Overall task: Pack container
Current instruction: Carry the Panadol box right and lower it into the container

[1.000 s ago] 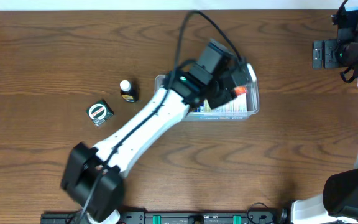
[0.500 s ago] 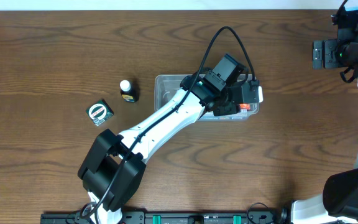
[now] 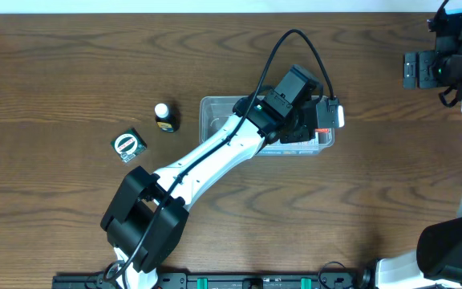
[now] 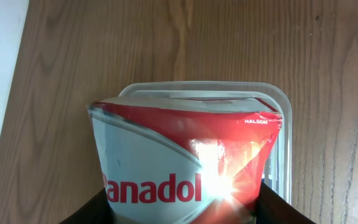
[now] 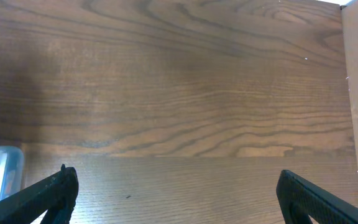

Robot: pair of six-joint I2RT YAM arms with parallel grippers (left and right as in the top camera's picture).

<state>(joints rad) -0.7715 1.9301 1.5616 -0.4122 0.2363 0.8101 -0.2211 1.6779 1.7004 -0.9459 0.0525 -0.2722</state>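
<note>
Item one, container (image 3: 215, 108): clear plastic rectangular tub with rounded corners and a rim, lying lengthwise near the middle of the brown wooden tabletop (image 3: 70, 64), a little toward the far edge and the right edge. Its left end is bare; its right half is covered from above by the left arm (image 3: 207, 156), which reaches in diagonally from the near-left corner with a black cable looping over it. Item two, left gripper (image 3: 315, 122): positioned over the right end of the tub, fingers (image 4: 89, 214) partly closed and clamped on either side of a Panadol box (image 4: 185, 162). The box is red and pale grey, its end flap dented and creased, brand lettering facing the wrist camera. It hangs over the tub's interior, with the rim showing just beyond its far end; whether it touches the floor of the tub cannot be told. Item three, small dark bottle (image 3: 164, 117) with a white cap: upright, just beside the left end of the tub, apart from it. Item four, small dark packet (image 3: 128, 144) with a green and white round mark: lying flat, left of the bottle and slightly nearer the near edge, well apart from the tub. Item five, right gripper (image 5: 176, 179): by the far-right corner of the tabletop, well apart from everything listed, fingers spread to their widest, only bare wood between them.
</note>
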